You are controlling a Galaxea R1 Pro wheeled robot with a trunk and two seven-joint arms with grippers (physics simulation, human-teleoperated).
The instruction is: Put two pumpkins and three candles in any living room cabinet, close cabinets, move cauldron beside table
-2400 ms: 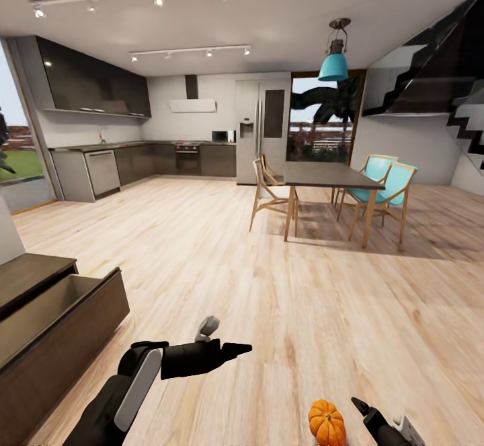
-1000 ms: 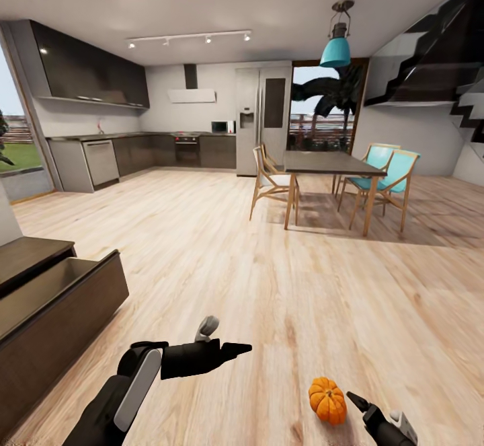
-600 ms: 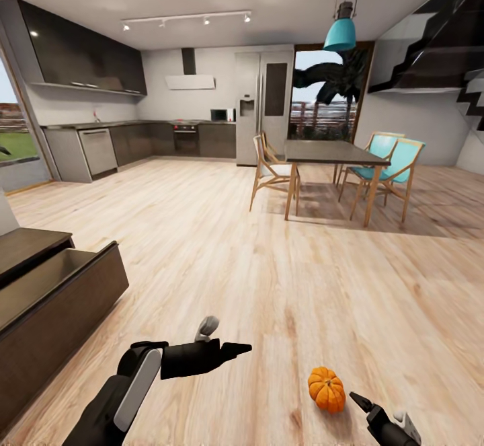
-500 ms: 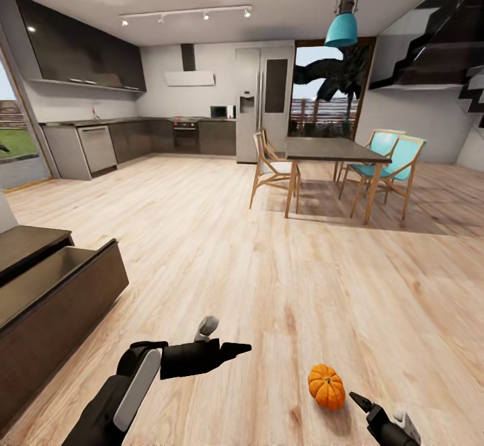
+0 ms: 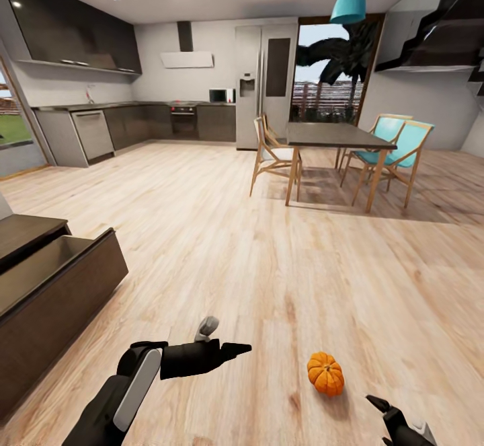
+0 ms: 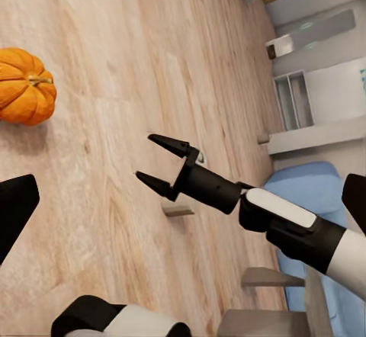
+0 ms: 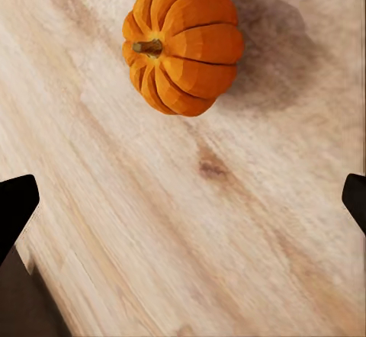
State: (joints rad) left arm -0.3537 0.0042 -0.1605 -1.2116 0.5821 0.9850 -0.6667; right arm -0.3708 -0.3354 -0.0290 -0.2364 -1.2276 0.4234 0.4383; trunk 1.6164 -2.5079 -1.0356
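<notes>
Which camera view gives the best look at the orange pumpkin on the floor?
The right wrist view: the pumpkin is large and sharp there, showing its ribs, stem and shadow on the wooden floor. The head view shows it small, beyond the right gripper. The left wrist view shows it cut off by the picture's edge.

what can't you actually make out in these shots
- Cabinet, head view: cut off by the picture's left edge; the open drawer's near wall hides most of the inside, so its contents can't be told.
- Right gripper, head view: cut by the bottom edge.
- Pumpkin: its underside is hidden against the floor.
- Kitchen counter, head view: items on it are too small to identify.
</notes>
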